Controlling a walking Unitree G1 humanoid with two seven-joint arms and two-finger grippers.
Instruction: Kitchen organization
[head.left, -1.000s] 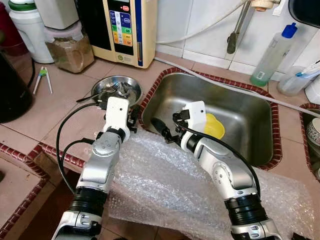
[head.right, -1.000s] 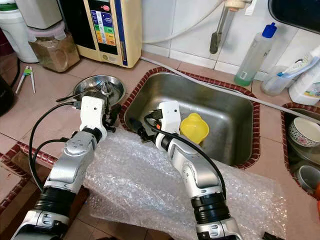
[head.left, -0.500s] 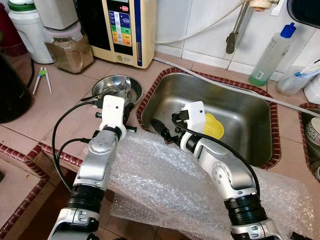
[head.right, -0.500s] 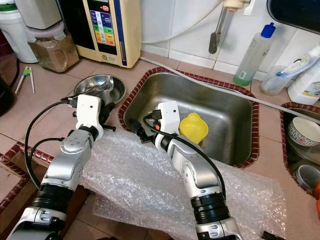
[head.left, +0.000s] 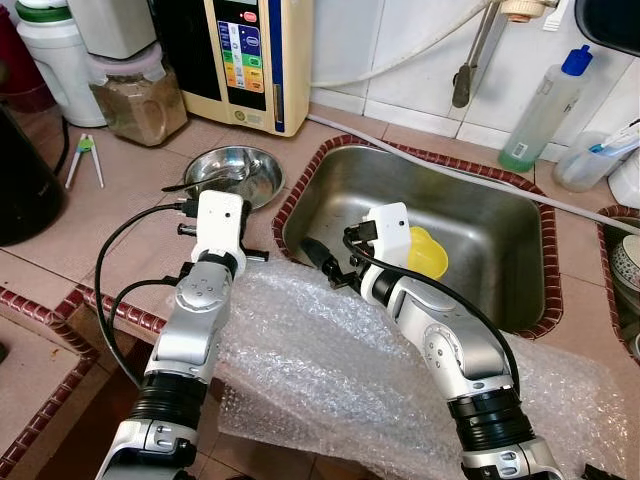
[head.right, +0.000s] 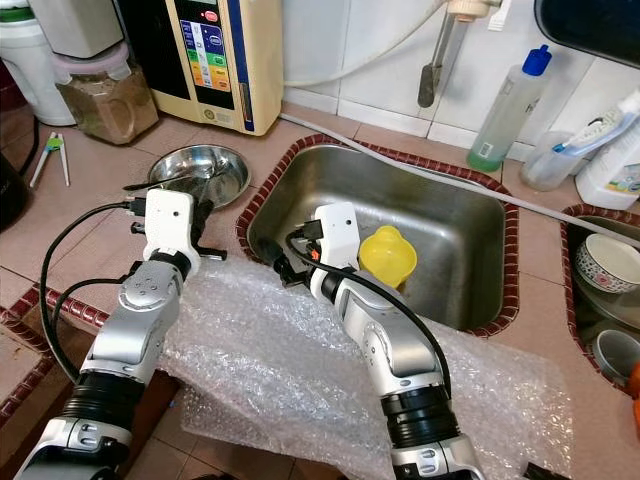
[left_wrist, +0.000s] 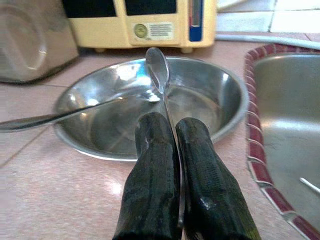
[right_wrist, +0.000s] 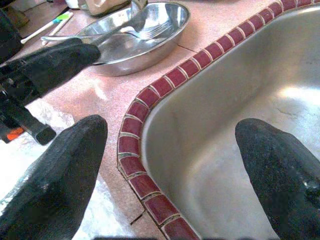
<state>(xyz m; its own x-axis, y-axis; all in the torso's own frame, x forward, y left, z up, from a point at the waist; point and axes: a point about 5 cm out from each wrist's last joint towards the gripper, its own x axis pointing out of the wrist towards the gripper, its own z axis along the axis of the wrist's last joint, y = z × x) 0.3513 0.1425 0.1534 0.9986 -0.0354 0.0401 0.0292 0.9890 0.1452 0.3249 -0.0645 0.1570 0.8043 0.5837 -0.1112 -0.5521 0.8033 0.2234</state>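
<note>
Nearest: a sheet of bubble wrap (head.left: 330, 370), spread loose over the tabletop (head.left: 130, 210) edge in front of the sink and under both forearms.

Left pincer (left_wrist: 172, 165): clenched on the handle of a spoon (left_wrist: 159, 70), the two black fingers pressed together with the thin metal handle between them. The spoon's bowl points forward over the steel bowl (head.left: 235, 172); whether it touches the rim cannot be told.

Right pincer (right_wrist: 175, 165): released, fingers spread wide and holding nothing, hovering over the near left corner of the sink (head.left: 500, 215), just above its red tile border.

Steel bowl: sits on the tabletop just left of the sink. It holds further cutlery (a fork and one long handle lying across it can be made out).

Sink: a yellow cup (head.left: 428, 252) lies in the basin behind the right wrist.

Farther back: tongs (head.left: 85, 155), a lidded jar (head.left: 140, 95), a cream appliance with a button panel (head.left: 250, 60), and at the far right a clear bottle with a blue cap (head.left: 540, 110).

Progress, as a judgement: early to middling. One spoon is in hand but not yet placed anywhere; the remaining cutlery, the bowl and the yellow cup appear unsorted.
</note>
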